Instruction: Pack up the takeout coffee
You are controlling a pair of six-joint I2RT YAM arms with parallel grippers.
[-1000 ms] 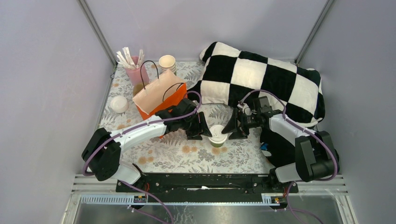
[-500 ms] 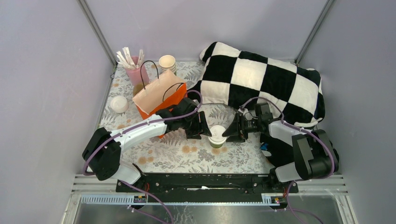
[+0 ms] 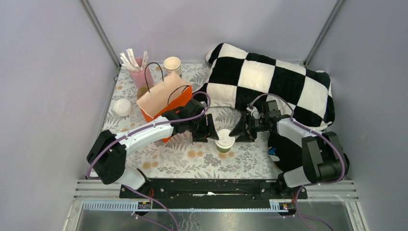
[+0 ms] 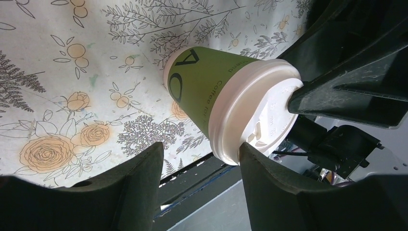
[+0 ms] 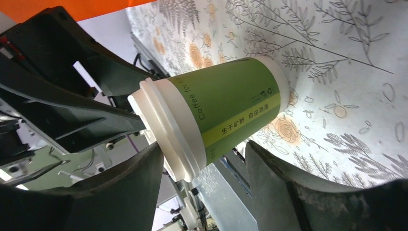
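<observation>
The takeout coffee (image 3: pixel 224 140), a green paper cup with a white lid, stands upright on the floral table between both grippers. My left gripper (image 3: pixel 212 134) is on its left side and open. In the left wrist view the cup (image 4: pixel 207 86) lies just beyond the fingertips (image 4: pixel 153 153), and its lid rim touches one finger. My right gripper (image 3: pixel 237 133) is on the cup's right side, also open. In the right wrist view the lid end of the cup (image 5: pixel 226 108) sits between the fingers (image 5: pixel 255 154), close to one and with a gap to the other.
An orange paper bag (image 3: pixel 163 98) stands open behind the left arm. A pink holder with sticks (image 3: pixel 141 72), a stack of lidless cups (image 3: pixel 172 64) and a loose white lid (image 3: pixel 122 107) sit at the back left. A black-and-white checked cloth (image 3: pixel 269 86) covers the back right.
The right gripper dipped toward the cup and came back up a little, its jaws narrowing and then widening. The left gripper and the cup have barely moved.
</observation>
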